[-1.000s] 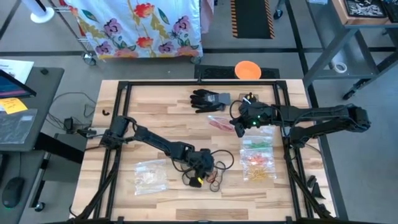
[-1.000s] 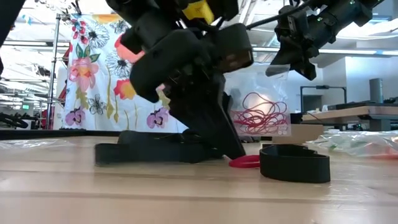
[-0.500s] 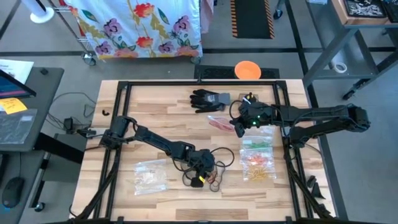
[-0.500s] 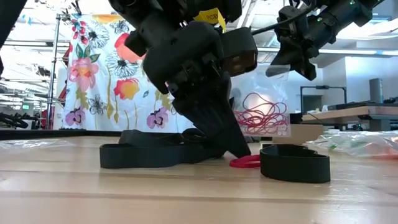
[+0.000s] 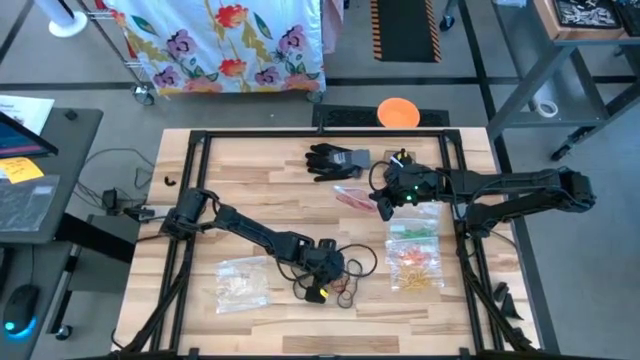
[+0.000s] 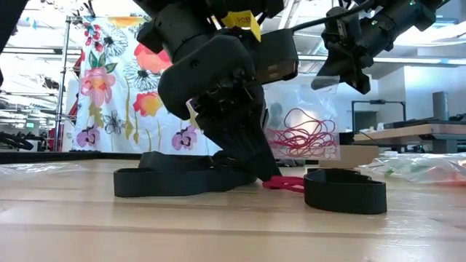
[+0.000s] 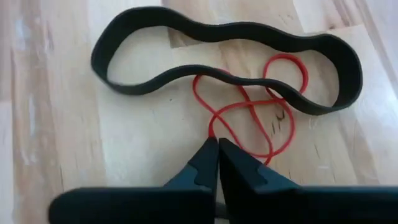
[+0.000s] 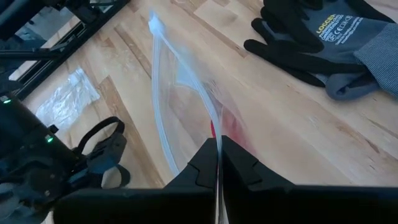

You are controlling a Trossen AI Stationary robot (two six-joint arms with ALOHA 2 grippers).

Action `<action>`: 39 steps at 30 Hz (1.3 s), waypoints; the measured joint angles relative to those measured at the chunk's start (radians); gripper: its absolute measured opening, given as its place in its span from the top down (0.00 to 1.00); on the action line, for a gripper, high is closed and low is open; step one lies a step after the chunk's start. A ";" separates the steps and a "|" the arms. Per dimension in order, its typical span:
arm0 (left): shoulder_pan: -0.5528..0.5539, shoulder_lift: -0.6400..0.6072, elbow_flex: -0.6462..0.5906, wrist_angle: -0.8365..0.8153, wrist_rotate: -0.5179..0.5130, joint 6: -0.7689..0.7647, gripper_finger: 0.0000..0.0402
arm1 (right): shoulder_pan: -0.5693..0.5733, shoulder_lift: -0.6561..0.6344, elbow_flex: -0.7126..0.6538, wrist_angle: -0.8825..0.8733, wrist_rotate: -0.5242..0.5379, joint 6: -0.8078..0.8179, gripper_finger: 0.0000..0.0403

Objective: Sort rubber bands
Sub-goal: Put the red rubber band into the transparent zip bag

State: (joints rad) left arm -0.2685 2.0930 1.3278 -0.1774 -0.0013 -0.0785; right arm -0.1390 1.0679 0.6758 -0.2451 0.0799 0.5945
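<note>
Two arms work over the wooden tabletop (image 5: 250,165). At the left of the high view a clear bag (image 5: 242,282) lies flat on the near part of the wood, with pale bands inside. Just right of it, the left pincer (image 5: 322,272) is down among a loose cluster of rubber bands (image 5: 350,275) — black loops and a few smaller coloured ones. Its wrist view shows the two dark fingers (image 7: 202,168) pressed together on a thin red rubber band (image 7: 249,121), which lies twisted on the wood and runs partly under a wide black band (image 7: 227,65). In the low view the same red band (image 6: 285,183) trails from the fingertips along the surface, between two broad black bands; the one on the right (image 6: 344,191) stands on its edge.

Farther right and toward the far side, a black and grey glove (image 5: 337,160) lies palm down. Next to it the right pincer (image 5: 384,203) is raised above the tabletop, closed on the top edge of a clear plastic bag (image 8: 183,93) — the low view shows the bag (image 6: 302,120) hanging from it with a tangle of red bands (image 6: 302,133) inside. Near the right edge other clear bags lie flat, separately holding green and orange bands.
</note>
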 joint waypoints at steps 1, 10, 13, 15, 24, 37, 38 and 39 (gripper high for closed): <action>-0.004 -0.001 0.014 -0.016 -0.002 0.020 0.98 | 0.000 0.000 0.000 0.000 0.000 0.000 0.97; -0.061 -0.095 0.196 -0.234 -0.058 0.156 1.00 | 0.000 0.000 0.000 -0.006 0.000 -0.002 0.97; -0.084 -0.135 0.219 -0.288 -0.104 0.185 1.00 | 0.000 0.000 0.000 -0.009 0.000 -0.004 0.97; -0.098 -0.178 0.226 -0.297 -0.146 0.204 1.00 | 0.000 0.000 0.000 -0.010 0.000 -0.004 0.97; -0.104 -0.272 0.225 -0.341 -0.188 0.177 1.00 | 0.000 0.000 0.000 -0.008 0.000 -0.001 0.97; -0.072 -0.028 0.184 -0.296 -0.188 0.216 0.88 | 0.000 0.000 0.000 -0.006 0.000 -0.001 0.97; -0.067 -0.011 0.184 -0.287 -0.187 0.216 0.85 | 0.000 0.000 0.000 -0.008 0.000 -0.001 0.97; -0.061 0.006 0.184 -0.280 -0.187 0.215 0.82 | 0.000 0.000 0.000 -0.006 0.000 -0.001 0.97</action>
State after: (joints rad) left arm -0.3294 2.0988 1.5120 -0.4573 -0.1880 0.1364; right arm -0.1387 1.0679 0.6758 -0.2508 0.0795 0.5938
